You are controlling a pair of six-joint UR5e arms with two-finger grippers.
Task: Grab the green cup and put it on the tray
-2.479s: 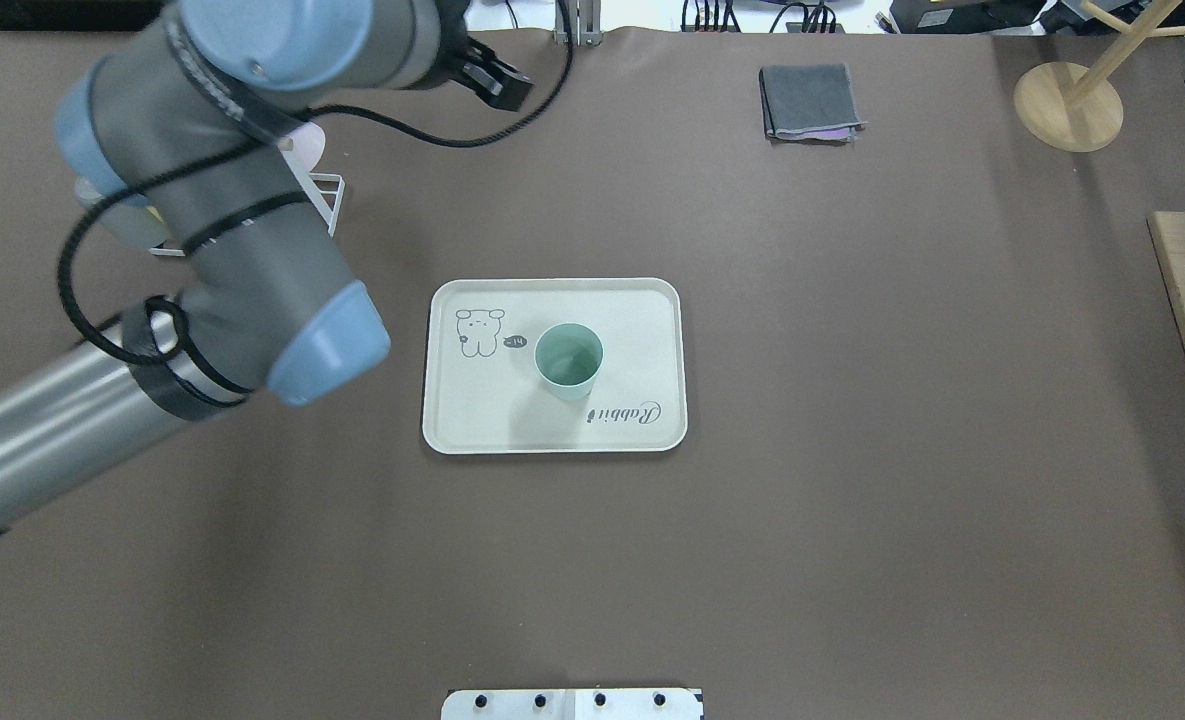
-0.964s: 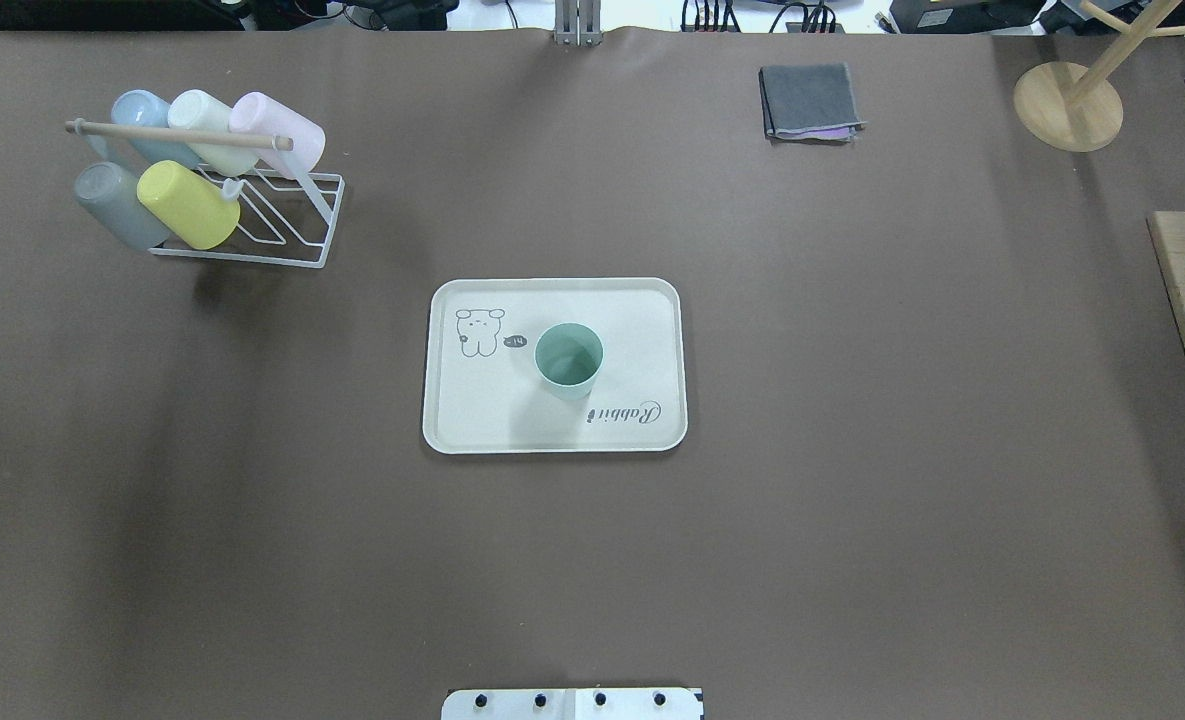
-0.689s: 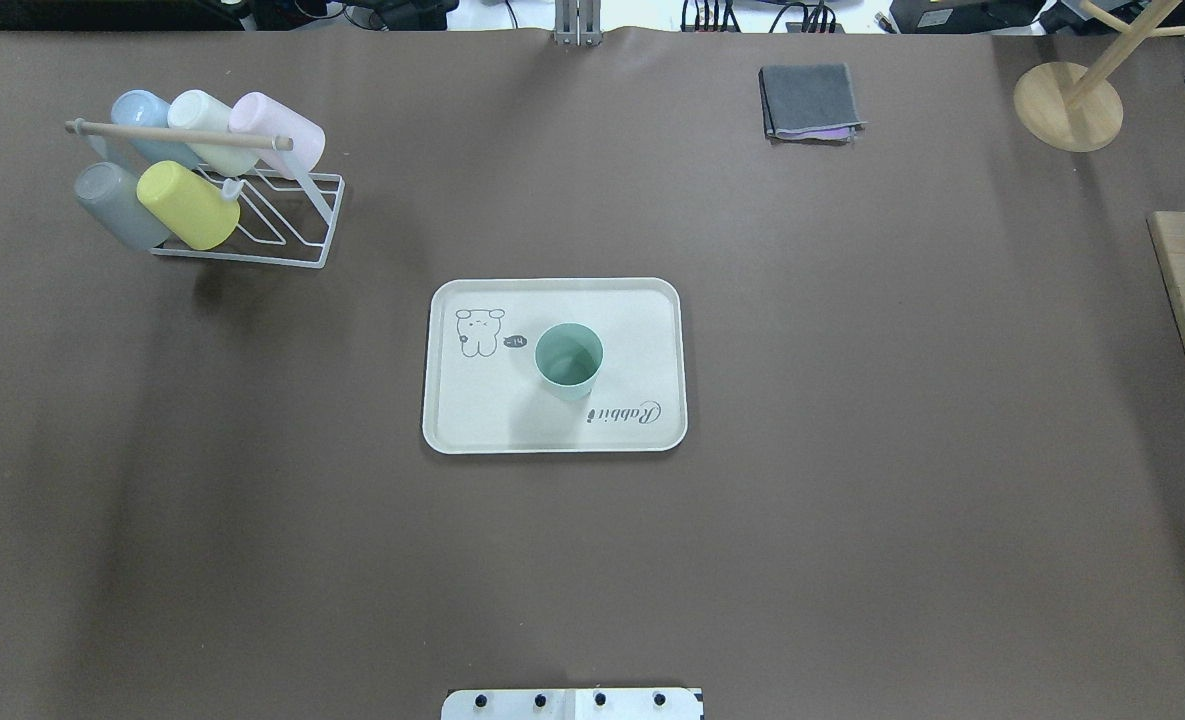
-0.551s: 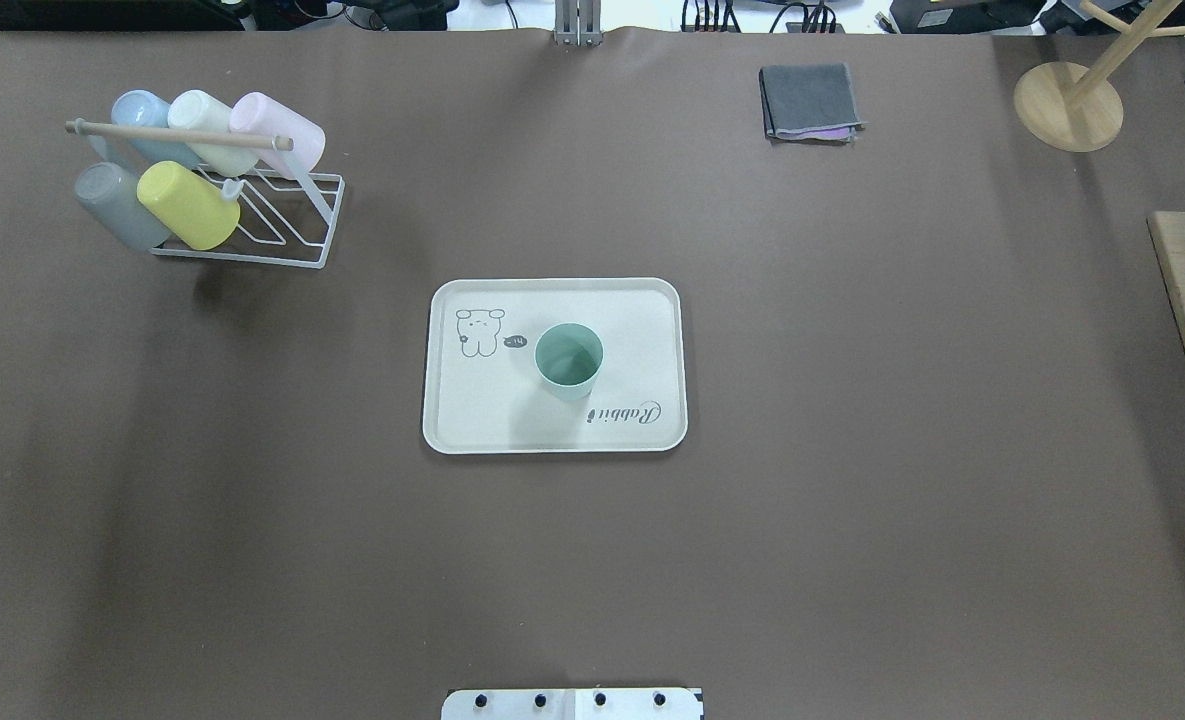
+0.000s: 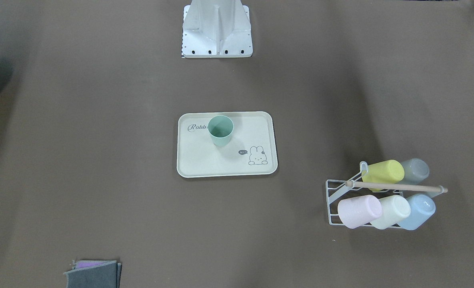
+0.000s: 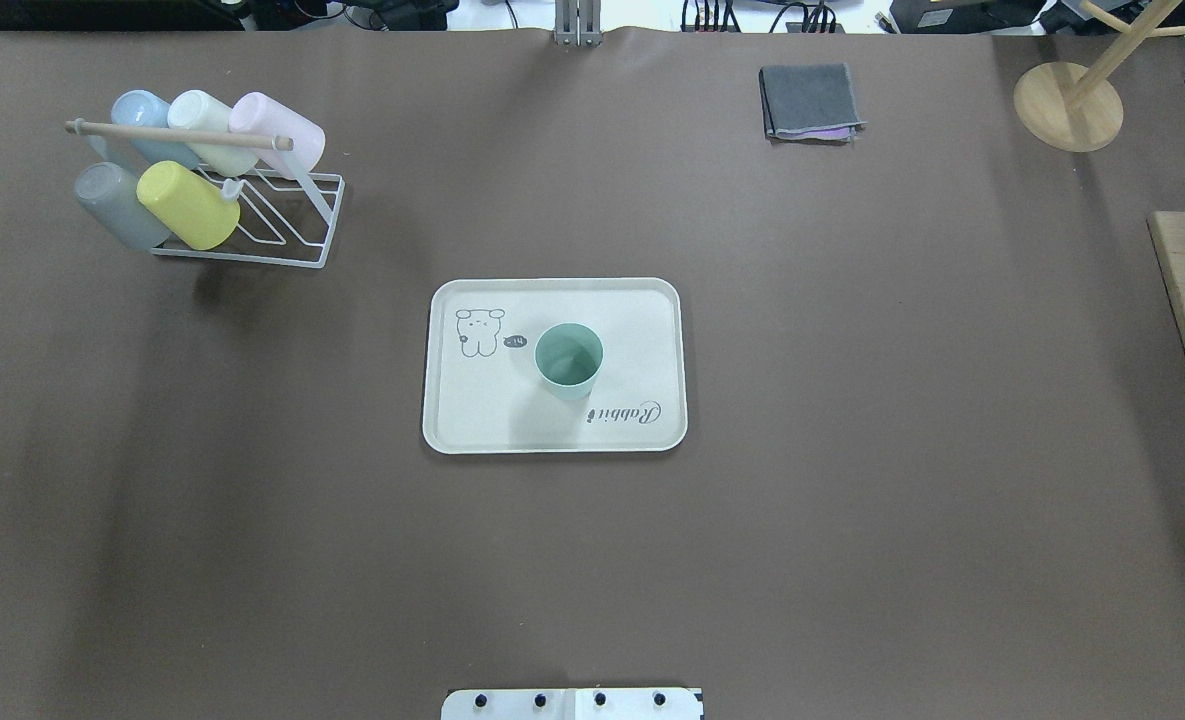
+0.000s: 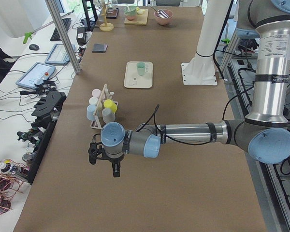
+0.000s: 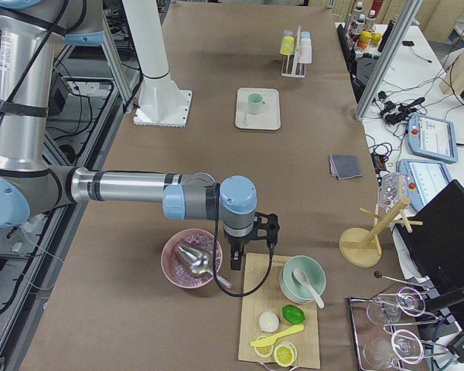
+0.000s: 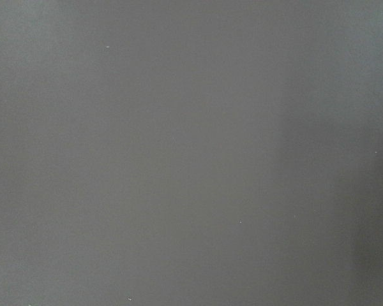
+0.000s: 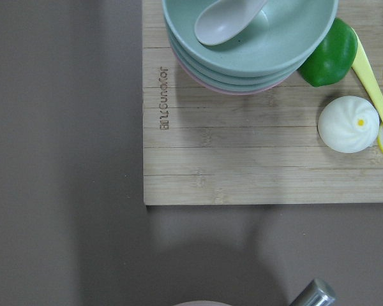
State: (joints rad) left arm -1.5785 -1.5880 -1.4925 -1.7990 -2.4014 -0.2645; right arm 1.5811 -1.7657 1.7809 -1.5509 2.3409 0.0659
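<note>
Overhead exterior shows pale green cup (image 6: 569, 358) upright on tray (image 6: 472, 425); left tool (image 7: 105, 163) and right tool (image 8: 251, 249) spread unclear.

Matt plastic green cup (image 6: 569, 360) and tray (image 6: 472, 420); smooth wooden board (image 10: 255, 159).

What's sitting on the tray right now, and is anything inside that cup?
Only the green cup stands upright on the tray, near its middle. From overhead its inside looks empty down to the bottom. The tray surface beneath the cup is covered.
</note>
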